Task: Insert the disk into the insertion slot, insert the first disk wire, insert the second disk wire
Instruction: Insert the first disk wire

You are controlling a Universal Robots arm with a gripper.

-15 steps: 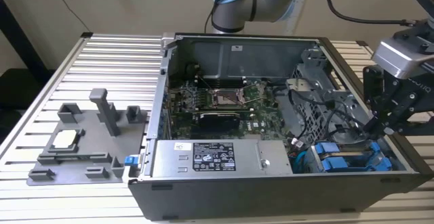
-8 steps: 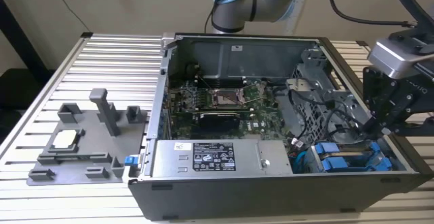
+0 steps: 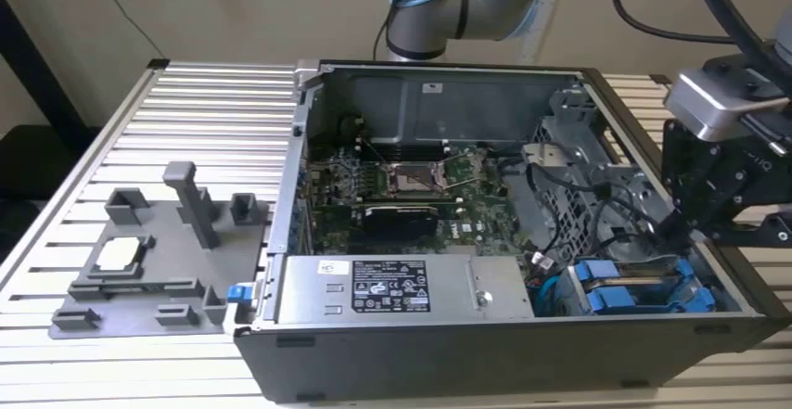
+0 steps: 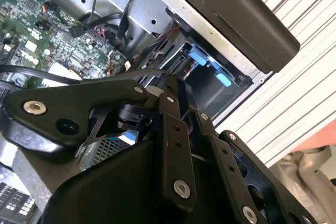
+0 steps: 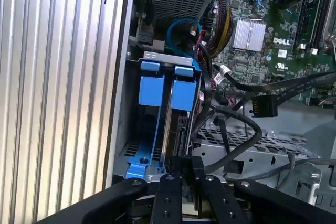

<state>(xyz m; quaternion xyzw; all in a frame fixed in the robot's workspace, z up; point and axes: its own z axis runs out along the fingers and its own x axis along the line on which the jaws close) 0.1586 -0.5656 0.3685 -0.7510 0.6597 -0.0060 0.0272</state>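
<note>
One blue-framed drive sits in the insertion slot (image 5: 163,55), beside an empty blue-framed one, at the lower right of the exterior view, inside the open computer case (image 3: 371,353). The disk (image 5: 184,90) is in line with the gripper (image 5: 186,167), seated in the bay with its blue tab showing. The black jaws look drawn together close to the end of the drive opposite that tab. Whether they pinch anything, I cannot tell. Black cables (image 5: 294,85) run past nearby. At the exterior view's left, a grey fixture (image 3: 148,261) rests on the slatted table (image 3: 210,112).
</note>
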